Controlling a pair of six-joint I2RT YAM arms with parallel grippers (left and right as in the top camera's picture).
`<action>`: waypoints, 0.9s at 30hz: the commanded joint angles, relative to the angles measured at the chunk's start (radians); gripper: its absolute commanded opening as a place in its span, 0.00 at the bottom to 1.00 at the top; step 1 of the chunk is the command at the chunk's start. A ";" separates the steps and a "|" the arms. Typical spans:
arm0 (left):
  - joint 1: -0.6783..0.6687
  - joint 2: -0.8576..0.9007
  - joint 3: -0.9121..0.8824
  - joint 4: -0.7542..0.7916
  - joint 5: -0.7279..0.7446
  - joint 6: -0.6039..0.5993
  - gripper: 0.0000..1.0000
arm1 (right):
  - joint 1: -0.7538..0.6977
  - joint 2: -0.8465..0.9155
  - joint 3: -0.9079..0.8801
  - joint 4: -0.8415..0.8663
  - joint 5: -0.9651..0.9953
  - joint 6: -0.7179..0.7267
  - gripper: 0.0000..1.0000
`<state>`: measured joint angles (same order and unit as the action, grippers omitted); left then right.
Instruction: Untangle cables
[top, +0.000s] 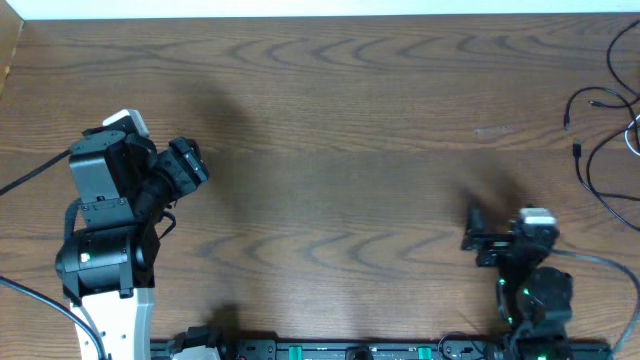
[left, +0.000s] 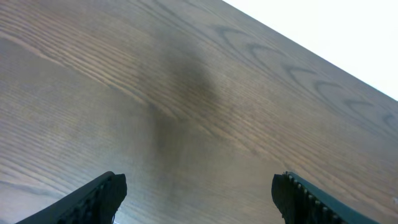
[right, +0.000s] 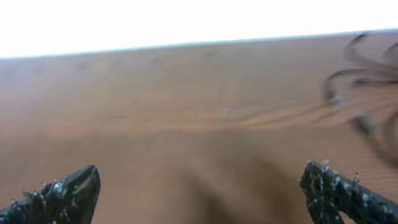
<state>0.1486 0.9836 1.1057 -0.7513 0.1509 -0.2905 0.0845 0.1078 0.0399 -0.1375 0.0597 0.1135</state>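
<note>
The cables (top: 600, 91) lie as thin black loops with small plug ends at the far right edge of the wooden table, and a bit of white cord shows at the frame's edge. In the right wrist view the cables (right: 354, 71) appear blurred at the upper right. My right gripper (top: 472, 228) hovers low near the front right, well short of the cables, and it is open (right: 202, 186) with nothing between its fingers. My left gripper (top: 190, 165) is at the far left, far from the cables, open (left: 199, 193) over bare wood.
The wooden table (top: 330, 130) ends at a white far edge. The left arm's thick black wires (top: 30, 175) trail off the left side. The arm bases and a rail with green lights (top: 350, 350) sit along the front edge.
</note>
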 joint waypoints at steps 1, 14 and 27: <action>0.003 -0.008 0.009 0.013 -0.010 0.010 0.80 | -0.030 -0.080 -0.003 -0.001 0.001 -0.006 0.99; 0.003 -0.087 0.008 0.005 -0.010 0.007 0.80 | -0.092 -0.103 -0.003 -0.001 0.001 -0.006 0.99; 0.003 -0.338 -0.066 -0.106 0.104 -0.089 0.81 | -0.092 -0.103 -0.003 -0.001 0.001 -0.006 0.99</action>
<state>0.1486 0.6788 1.0462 -0.8238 0.2047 -0.3656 -0.0029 0.0124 0.0399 -0.1375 0.0593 0.1135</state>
